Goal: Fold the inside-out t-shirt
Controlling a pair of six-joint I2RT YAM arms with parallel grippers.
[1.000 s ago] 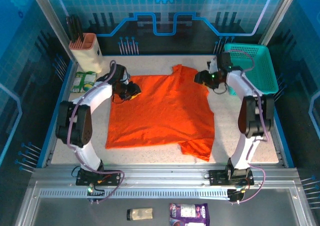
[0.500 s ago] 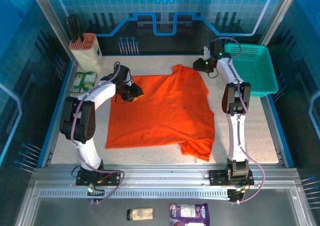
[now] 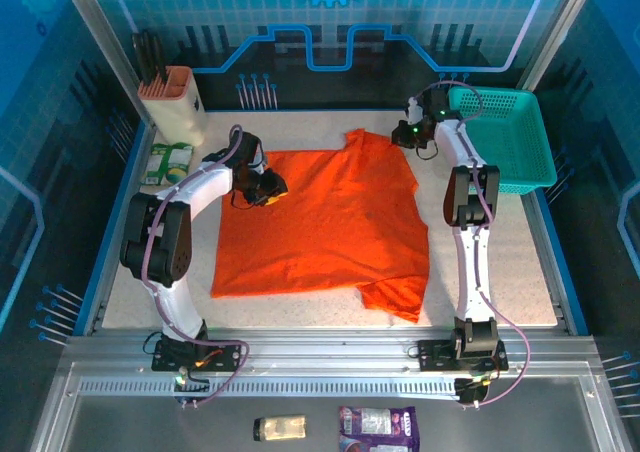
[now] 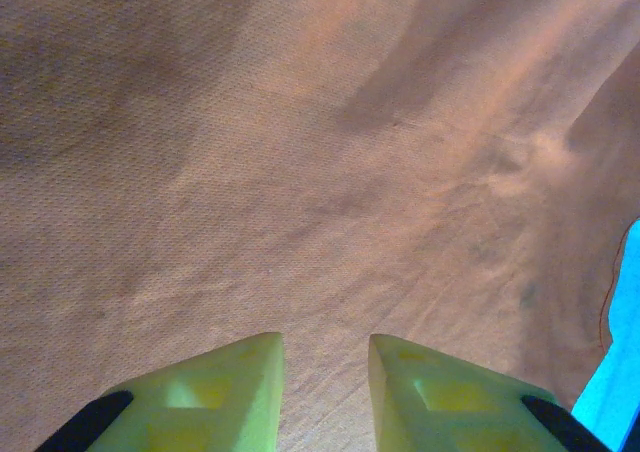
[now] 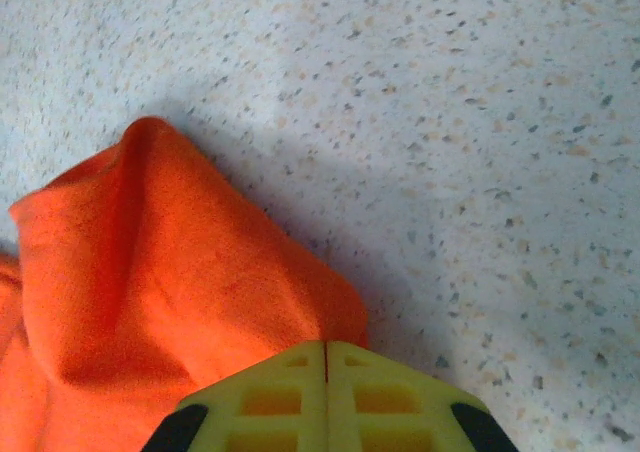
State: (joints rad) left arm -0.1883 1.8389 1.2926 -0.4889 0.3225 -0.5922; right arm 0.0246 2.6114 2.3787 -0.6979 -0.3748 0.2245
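Speckled table [image 3: 520,272], open margin around t-shirt [image 3: 320,222]; left jaws slightly apart, right jaws closed on its edge.

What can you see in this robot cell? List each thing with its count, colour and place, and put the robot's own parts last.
t-shirt: one, bright orange, spread mid-table
basket: one, teal mesh, far right corner
utensil holder: one, beige with dark handles, far left corner
packet: one, green and white, left edge by the holder
pouch: one, purple, ledge in front of the arm bases
small pack: one, beige, left of the pouch
table: one, speckled white
left arm: one, white and black, near left
right arm: one, white and black, near right
left end effector: one, yellow-green, fingers slightly apart at the shirt's far left corner
right end effector: one, yellow-green, shut on the shirt's far right edge
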